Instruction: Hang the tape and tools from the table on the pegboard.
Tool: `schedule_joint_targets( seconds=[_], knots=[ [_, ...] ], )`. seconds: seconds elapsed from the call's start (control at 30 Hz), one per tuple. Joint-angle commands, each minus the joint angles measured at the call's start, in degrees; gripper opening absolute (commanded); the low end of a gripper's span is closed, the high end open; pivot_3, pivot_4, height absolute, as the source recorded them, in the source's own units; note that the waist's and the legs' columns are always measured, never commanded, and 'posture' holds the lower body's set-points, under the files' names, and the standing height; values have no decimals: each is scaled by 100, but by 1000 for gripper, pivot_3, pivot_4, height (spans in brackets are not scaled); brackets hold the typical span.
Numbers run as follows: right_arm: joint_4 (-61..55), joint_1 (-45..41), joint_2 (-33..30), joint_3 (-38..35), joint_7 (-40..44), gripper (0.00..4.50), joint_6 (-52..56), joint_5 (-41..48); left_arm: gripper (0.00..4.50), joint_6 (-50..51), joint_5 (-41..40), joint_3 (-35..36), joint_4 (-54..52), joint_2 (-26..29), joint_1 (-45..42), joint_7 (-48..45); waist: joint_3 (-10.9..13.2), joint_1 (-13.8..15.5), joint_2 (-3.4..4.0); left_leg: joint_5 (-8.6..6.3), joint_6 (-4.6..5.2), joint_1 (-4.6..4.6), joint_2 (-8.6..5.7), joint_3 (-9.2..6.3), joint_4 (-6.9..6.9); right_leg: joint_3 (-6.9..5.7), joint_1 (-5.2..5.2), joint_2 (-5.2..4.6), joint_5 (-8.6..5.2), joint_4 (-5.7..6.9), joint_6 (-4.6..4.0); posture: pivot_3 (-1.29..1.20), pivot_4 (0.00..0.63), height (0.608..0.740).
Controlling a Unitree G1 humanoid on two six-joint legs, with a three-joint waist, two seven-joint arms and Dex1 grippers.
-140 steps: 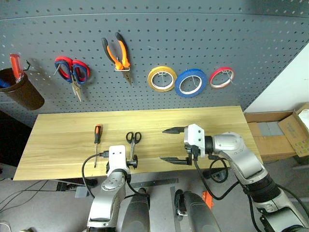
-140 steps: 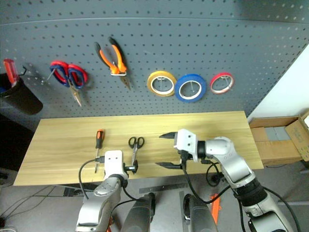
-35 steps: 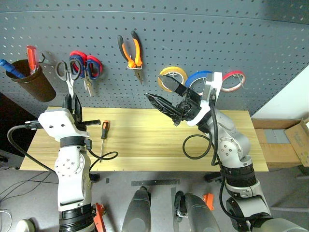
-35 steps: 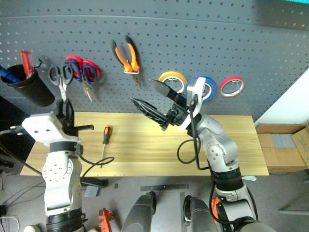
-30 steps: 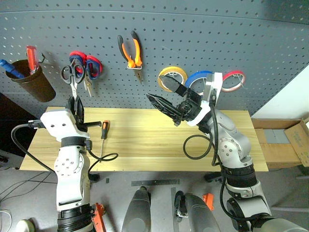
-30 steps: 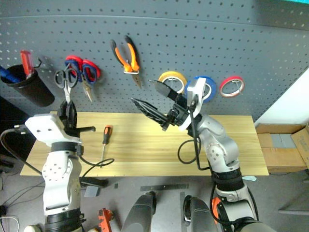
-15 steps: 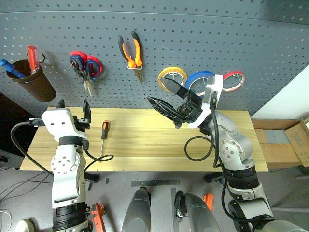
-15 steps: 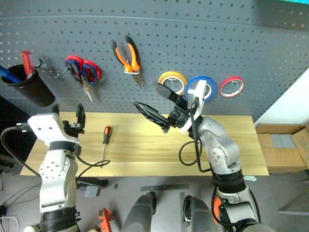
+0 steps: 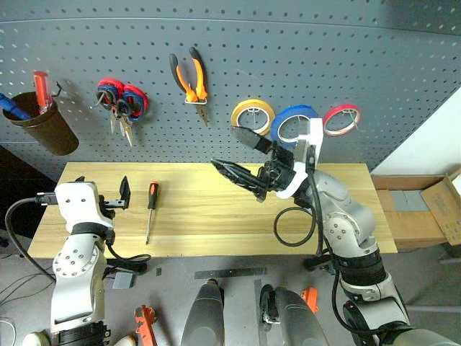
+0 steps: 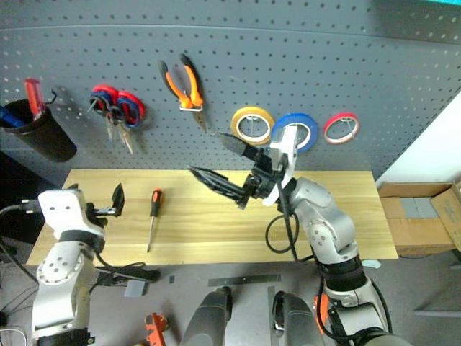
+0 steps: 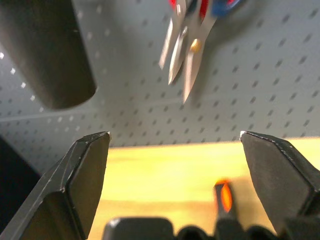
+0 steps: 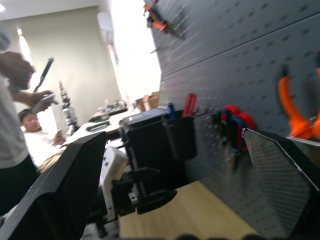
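One tool is lying on the table [image 9: 216, 216] in the left eye view: the screwdriver [image 9: 150, 207], handle toward the pegboard [image 9: 288, 65]. The left gripper [image 9: 101, 193] is hovering just beside it, jaws wide, empty. The black-handled scissors [image 9: 115, 109], pliers [image 9: 189, 76] and blue tape [image 9: 294, 124] are hanging on hooks.

Right eye view: the right gripper [image 10: 220, 164] is hanging above mid-table, spread wide, holding nothing.

Left wrist view: the screwdriver handle is showing low between the open fingers [image 11: 82, 175]. Judgement: drop down, straddle the handle, then close.

Right wrist view: the cup [image 12: 179, 134] with a red handle is hanging left of the scissors, possibly the screwdriver's place.
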Motion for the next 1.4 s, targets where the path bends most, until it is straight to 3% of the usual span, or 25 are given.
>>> schedule_joint_targets(
  seconds=[0.03,0.27,0.53,0.7,1.03,1.13,1.4],
  knots=[
    [175,-84,-32,594,127,4500,-351,-723,4453,405,37,37,529,330,-41,-222,0,-18,0,0,0,4,0,1,0,0,3,0,0,0,0,229,273,740],
    [1175,-441,122,1268,204,4500,-761,-1783,4453,800,0,-271,1903,728,-838,-769,3,-8,2,1,2,1,-1,0,-1,-2,0,2,-1,-3,-1,217,292,740],
    [1464,-641,287,1204,210,4500,-796,-1990,4453,423,41,-658,3344,778,-1948,-1405,5,-54,1,0,1,-5,-3,8,-4,3,-3,0,-1,-8,-1,193,311,740],
    [1495,-724,330,1243,200,4500,-680,-2111,4453,-51,254,-814,4875,834,-2807,-1376,14,-146,2,1,2,-3,-1,3,-2,-1,-4,1,-1,-2,-1,158,328,740],
    [1376,-700,302,1198,172,4500,-493,-2132,4453,-536,507,-1085,6341,851,-3495,-1498,36,-315,-2,0,1,-12,-2,7,-7,2,-12,0,-1,-3,-1,128,350,740],
    [1378,-692,282,1178,164,4500,-496,-2141,3893,-485,523,-1101,6381,864,-3510,-1479,38,-324,-1,0,1,-12,-2,5,-7,0,-13,0,-1,-1,-1,130,350,740],
    [1481,-768,308,1092,135,4500,-518,-2140,1069,-453,507,-1117,6355,932,-3503,-1558,39,-326,0,0,1,-11,-2,6,-7,1,-12,-1,-1,-3,-1,142,342,740]
  ],
)
